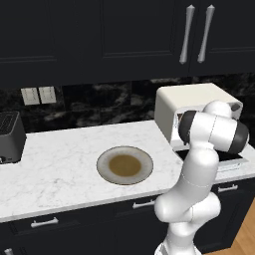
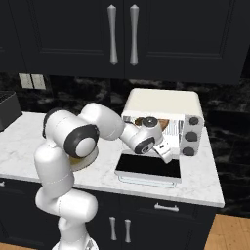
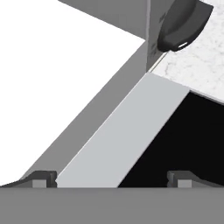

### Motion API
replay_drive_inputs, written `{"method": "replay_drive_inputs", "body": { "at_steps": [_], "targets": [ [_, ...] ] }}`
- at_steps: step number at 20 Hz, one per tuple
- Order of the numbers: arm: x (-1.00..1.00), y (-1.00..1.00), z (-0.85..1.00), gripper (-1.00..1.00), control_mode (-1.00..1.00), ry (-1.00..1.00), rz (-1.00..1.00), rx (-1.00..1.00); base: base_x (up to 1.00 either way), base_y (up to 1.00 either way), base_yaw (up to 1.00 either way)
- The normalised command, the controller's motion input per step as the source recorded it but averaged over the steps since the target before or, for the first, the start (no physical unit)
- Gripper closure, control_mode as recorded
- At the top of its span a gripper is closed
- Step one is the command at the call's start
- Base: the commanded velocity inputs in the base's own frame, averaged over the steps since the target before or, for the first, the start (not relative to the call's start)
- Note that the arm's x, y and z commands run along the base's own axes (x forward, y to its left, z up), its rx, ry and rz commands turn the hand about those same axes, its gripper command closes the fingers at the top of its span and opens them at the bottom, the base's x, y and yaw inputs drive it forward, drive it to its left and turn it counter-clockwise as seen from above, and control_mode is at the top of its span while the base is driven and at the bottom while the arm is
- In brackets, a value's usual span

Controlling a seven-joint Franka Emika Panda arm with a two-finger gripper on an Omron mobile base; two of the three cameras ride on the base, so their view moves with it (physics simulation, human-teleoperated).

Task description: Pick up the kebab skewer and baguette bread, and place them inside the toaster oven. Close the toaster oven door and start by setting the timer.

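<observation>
The cream-white toaster oven (image 2: 161, 103) stands on the counter, and its door (image 2: 149, 167) is folded down flat in front of it. My gripper (image 2: 166, 150) hovers open just above the door's right end, below the three dark knobs (image 2: 191, 136), with nothing between its fingers. In the hand view the fingertips (image 3: 43, 177) flank the door's pale frame (image 3: 127, 131) and dark glass (image 3: 192, 140), with one knob (image 3: 181, 24) above. Brown food (image 2: 138, 120) shows on the rack inside the oven, partly hidden by my hand. I cannot tell the baguette bread from the kebab skewer there.
A round plate (image 1: 124, 165) with a brown centre sits mid-counter, left of the oven (image 1: 191, 102). A black slot toaster (image 1: 10, 137) stands at the far left. Dark upper cabinets (image 1: 124, 35) hang above. The marble counter (image 3: 201, 65) runs past the door's right edge.
</observation>
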Motion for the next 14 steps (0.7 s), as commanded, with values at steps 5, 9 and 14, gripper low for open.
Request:
{"method": "replay_drive_inputs", "body": {
  "at_steps": [5, 9, 14],
  "targets": [
    [-0.03, 0.00, 0.00, -1.00, -1.00, 0.00, -0.03, 0.02, 0.00, 0.00, 0.00],
    [-0.32, 0.00, 0.18, -1.00, -1.00, 0.00, 0.00, 0.05, 0.00, 0.00, 0.00],
    [-0.52, 0.00, 0.31, -1.00, -1.00, 0.00, 0.06, 0.10, 0.00, 0.00, 0.00]
  ]
}}
